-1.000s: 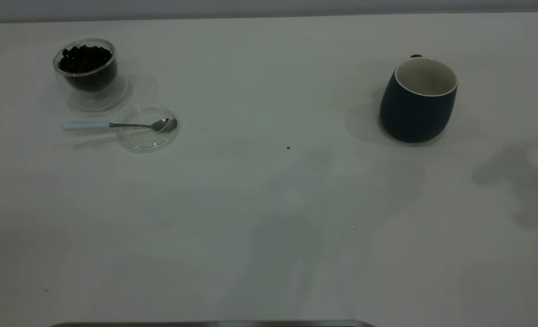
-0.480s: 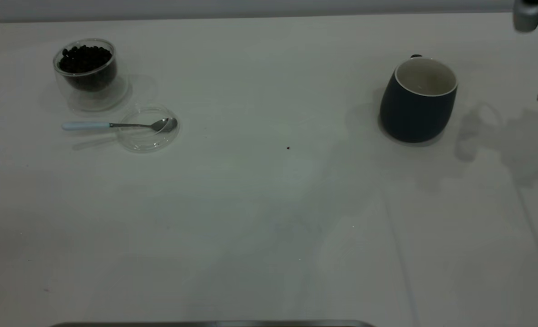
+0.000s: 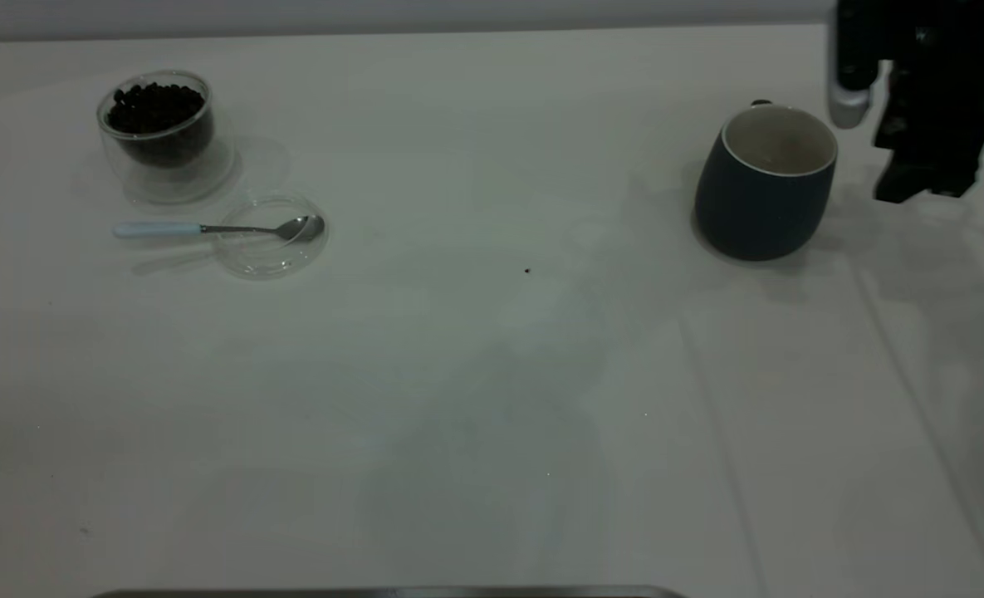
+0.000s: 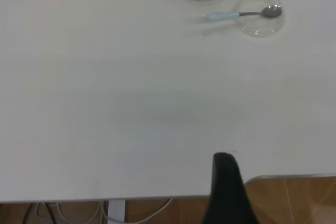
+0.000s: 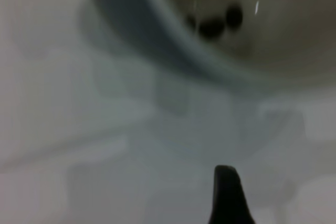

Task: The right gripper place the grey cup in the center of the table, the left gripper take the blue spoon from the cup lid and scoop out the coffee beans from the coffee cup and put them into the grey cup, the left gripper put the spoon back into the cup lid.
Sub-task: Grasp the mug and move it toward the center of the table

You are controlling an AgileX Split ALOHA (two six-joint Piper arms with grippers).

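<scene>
The grey cup [image 3: 764, 187] stands upright at the right of the table [image 3: 492, 374], its handle to the far side. In the right wrist view its rim [image 5: 157, 40] crosses the upper part of the frame, with a few dark specks inside. My right gripper [image 3: 915, 178] hangs just right of the cup, apart from it. The coffee cup [image 3: 158, 137] with coffee beans [image 3: 155, 106] stands far left. The blue spoon [image 3: 209, 228] lies with its bowl in the cup lid [image 3: 269, 237]. The left wrist view shows the spoon [image 4: 231, 15] and lid [image 4: 261, 15] far from my left gripper [image 4: 226, 192].
A tiny dark speck [image 3: 527, 270] lies near the table's middle. A dark strip [image 3: 392, 592] runs along the near table edge. The left wrist view shows the table edge, a wooden floor [image 4: 294, 198] and cables [image 4: 79, 213] below it.
The right arm has come into view from the upper right and moved down and left to beside the grey cup. Its shadow shifted with it. The cup, spoon and lid have not moved.
</scene>
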